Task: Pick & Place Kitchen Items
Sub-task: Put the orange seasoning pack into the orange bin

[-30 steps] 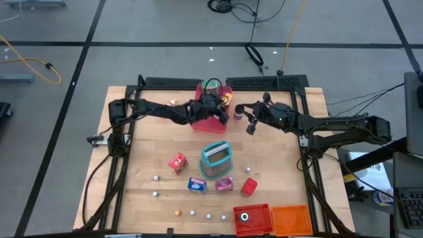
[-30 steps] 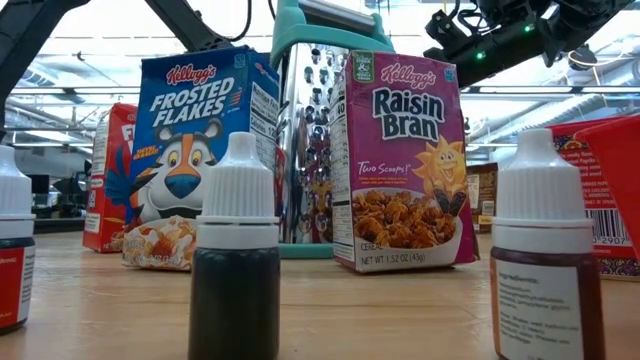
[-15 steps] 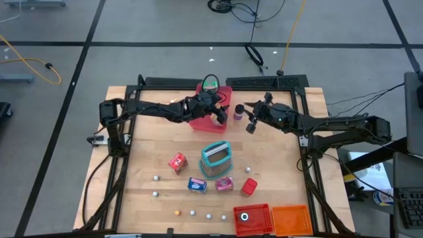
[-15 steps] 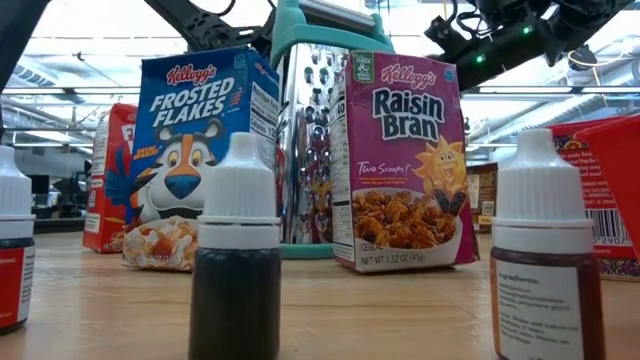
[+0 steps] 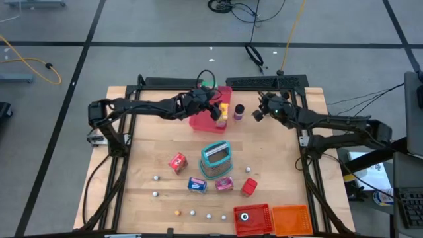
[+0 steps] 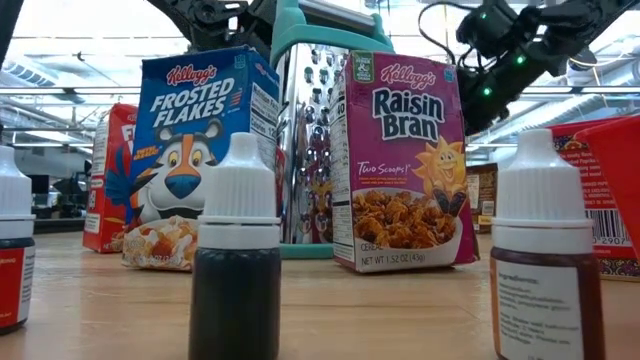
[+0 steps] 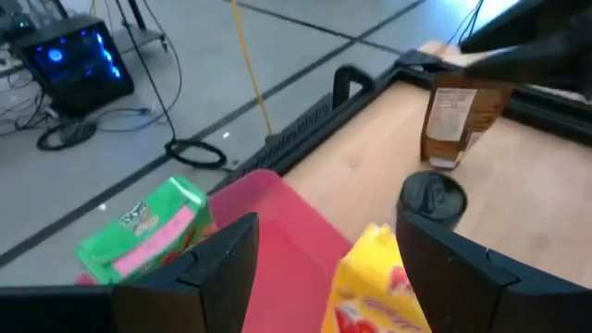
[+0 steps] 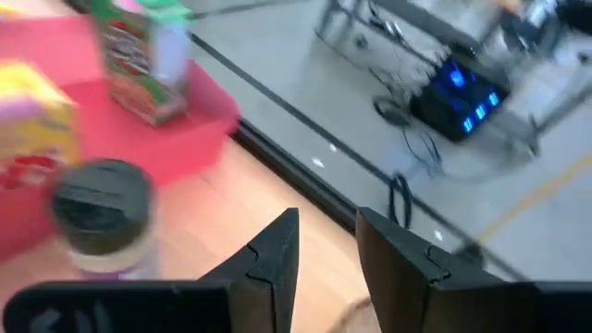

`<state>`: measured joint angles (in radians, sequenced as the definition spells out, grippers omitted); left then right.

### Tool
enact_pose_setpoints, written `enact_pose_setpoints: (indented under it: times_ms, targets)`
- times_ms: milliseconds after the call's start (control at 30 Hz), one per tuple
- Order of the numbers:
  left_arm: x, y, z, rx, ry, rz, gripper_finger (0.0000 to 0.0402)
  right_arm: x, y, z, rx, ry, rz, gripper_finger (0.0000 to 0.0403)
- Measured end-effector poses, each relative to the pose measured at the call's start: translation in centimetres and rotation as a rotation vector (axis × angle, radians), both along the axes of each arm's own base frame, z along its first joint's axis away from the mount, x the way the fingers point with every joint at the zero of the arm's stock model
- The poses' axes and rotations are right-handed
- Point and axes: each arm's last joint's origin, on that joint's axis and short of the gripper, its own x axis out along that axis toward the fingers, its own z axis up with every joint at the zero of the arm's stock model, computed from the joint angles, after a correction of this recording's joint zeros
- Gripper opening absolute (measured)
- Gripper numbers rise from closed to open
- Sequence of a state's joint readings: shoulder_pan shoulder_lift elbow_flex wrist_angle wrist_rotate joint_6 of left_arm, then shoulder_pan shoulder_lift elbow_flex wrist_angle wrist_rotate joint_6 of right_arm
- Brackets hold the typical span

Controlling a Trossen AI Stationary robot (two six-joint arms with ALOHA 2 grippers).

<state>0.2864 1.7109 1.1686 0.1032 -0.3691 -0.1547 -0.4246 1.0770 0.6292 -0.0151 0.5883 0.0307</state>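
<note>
My left gripper (image 5: 213,104) hangs over the pink tray (image 5: 205,120) at the back of the wooden table (image 5: 145,165). Its fingers (image 7: 222,268) are spread wide and hold nothing. Under it, on the tray, stands a yellow packet (image 7: 375,287) with red marks on it, and at the tray's far edge stands a green packet (image 7: 148,227) with a pink stripe. Just past the tray is a dark jar (image 7: 432,199) with a black lid and a pale label. My right gripper (image 5: 259,114) is up in the air near that jar, on its other side. Its fingers (image 8: 268,264) leave only a narrow gap and I see nothing between them. In the middle of the table stands a metal grater (image 5: 216,158) with a teal handle. In front of it are small cereal boxes: a blue Frosted Flakes box (image 6: 205,150) with a tiger on it and a pink Raisin Bran box (image 6: 400,165) with a sun on it. A red packet (image 5: 177,162) lies to one side and a red box (image 5: 248,188) to the other. Tiny white-capped bottles (image 5: 156,178) and one orange-capped bottle stand scattered near the front. At the front edge sit a red bin (image 5: 254,221) and an orange bin (image 5: 292,219). Very close to the low camera stand little dropper bottles (image 6: 237,250) with white caps.
</note>
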Motion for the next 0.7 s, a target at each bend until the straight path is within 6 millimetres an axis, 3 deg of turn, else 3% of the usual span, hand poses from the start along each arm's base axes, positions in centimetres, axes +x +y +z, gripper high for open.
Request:
enact_pose_setpoints:
  times_ms: [267, 700]
  targets:
    - [-0.9, -0.5, 0.6, -0.018, 0.062, -0.006, 0.0257, -1.6, -2.0, -0.6, 0.126, -0.007, -0.031, 0.0103]
    - [-1.1, -0.5, 0.5, -0.026, 0.083, -0.005, 0.0257, -3.0, -3.2, -1.4, 0.289, -0.046, -0.026, 0.0103]
